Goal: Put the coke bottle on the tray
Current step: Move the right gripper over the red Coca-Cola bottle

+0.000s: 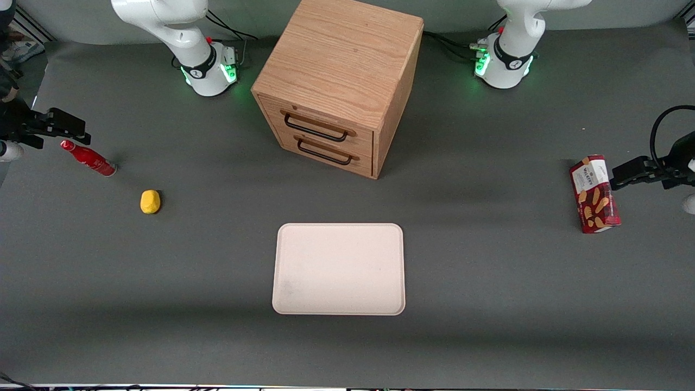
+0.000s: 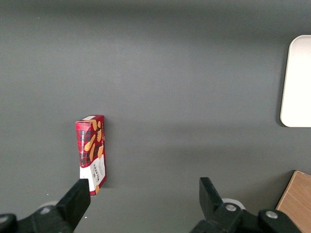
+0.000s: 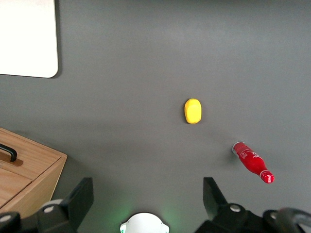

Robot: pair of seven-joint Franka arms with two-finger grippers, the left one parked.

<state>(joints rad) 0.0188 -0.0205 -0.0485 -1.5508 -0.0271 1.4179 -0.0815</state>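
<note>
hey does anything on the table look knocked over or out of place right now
Nothing stands out except the coke bottle. The coke bottle lies on its side on the mat at the working arm's end, below the open gripper, apart from the yellow object. The tray sits bare and square.

Dark grey table (image 1: 488, 282), oak two-drawer cabinet (image 1: 339, 81), seemingly even overhead light.

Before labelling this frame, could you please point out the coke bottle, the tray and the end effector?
coke bottle (image 1: 88, 158): front view, mid-body.
tray (image 1: 339, 269): front view, bare middle of its floor.
end effector (image 3: 148, 200): right wrist view, open, midway between fingertips, above the table near the bottle.
</note>
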